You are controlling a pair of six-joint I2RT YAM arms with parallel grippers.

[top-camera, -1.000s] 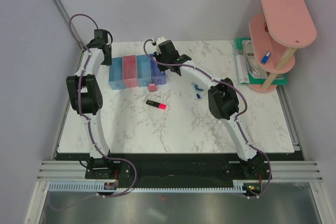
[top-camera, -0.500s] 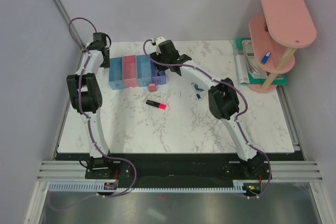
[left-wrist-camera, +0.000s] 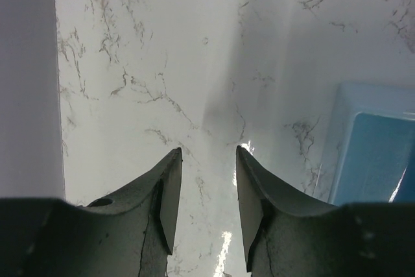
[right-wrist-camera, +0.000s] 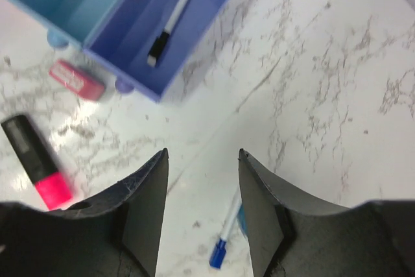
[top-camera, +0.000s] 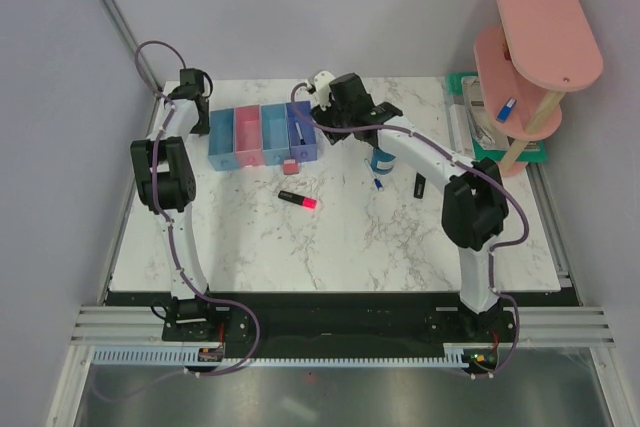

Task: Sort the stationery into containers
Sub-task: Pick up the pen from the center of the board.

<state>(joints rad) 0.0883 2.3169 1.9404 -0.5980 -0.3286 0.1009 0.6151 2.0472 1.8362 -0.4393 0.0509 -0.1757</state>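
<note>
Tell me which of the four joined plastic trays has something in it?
The violet-blue tray at the row's right end: a thin white pen with a black cap lies inside. The other three trays look empty.

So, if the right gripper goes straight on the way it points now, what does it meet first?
Most likely the bare marble table, just beside the violet-blue tray: mostly marble shows between the right gripper's open fingers. Depth is unclear.

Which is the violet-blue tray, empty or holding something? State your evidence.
Holding something: in the right wrist view, one thin pen lies along the floor of the violet-blue tray.
</note>
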